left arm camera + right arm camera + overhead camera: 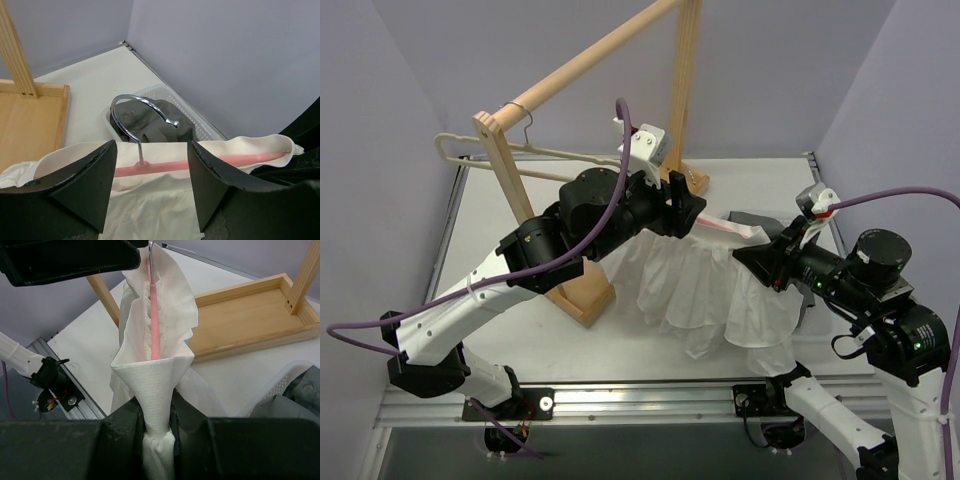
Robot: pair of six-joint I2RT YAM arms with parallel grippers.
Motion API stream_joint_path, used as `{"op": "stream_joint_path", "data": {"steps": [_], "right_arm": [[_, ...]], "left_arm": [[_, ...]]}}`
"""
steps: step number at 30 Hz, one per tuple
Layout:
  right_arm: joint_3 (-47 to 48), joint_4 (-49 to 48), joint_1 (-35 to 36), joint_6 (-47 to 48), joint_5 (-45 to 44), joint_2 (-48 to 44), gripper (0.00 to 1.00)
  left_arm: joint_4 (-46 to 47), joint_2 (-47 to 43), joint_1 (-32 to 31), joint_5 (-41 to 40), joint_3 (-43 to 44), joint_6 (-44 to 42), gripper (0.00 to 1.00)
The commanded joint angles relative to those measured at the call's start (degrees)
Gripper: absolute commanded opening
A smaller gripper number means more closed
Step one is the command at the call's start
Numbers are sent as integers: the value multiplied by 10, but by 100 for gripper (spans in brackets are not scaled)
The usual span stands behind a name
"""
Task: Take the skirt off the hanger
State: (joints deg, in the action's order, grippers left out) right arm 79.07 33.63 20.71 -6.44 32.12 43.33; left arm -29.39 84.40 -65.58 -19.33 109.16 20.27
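Note:
The white skirt [705,290] hangs from a pink hanger [725,229] held in the air between both arms, off the rack. My left gripper [688,213] is open, its jaws straddling the pink bar [165,166] just below the metal hook [131,101], without touching it. The skirt's waistband [150,205] lies around the bar. My right gripper [763,256] is shut on the skirt's waistband end [159,390], and the fabric bunches between the jaws. The pink bar [155,325] runs away from it inside the waistband.
A wooden clothes rack [585,290] stands at the left, with an empty white hanger [520,152] on its rod. A white basket [150,92] holding grey clothes [758,218] sits at the back right. Purple walls enclose the table.

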Motion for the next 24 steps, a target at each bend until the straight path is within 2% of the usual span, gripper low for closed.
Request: {"op": "stream_joint_path", "data": {"steps": [1, 10, 24], "right_arm": [[18, -72, 2, -21, 22, -11, 0], [16, -101, 2, -45, 42, -14, 0], [19, -107, 2, -49, 53, -19, 0]], "left_arm": [[20, -16, -2, -7, -6, -6, 67], [16, -6, -2, -10, -2, -9, 61], [2, 18, -2, -1, 23, -11, 29]]}}
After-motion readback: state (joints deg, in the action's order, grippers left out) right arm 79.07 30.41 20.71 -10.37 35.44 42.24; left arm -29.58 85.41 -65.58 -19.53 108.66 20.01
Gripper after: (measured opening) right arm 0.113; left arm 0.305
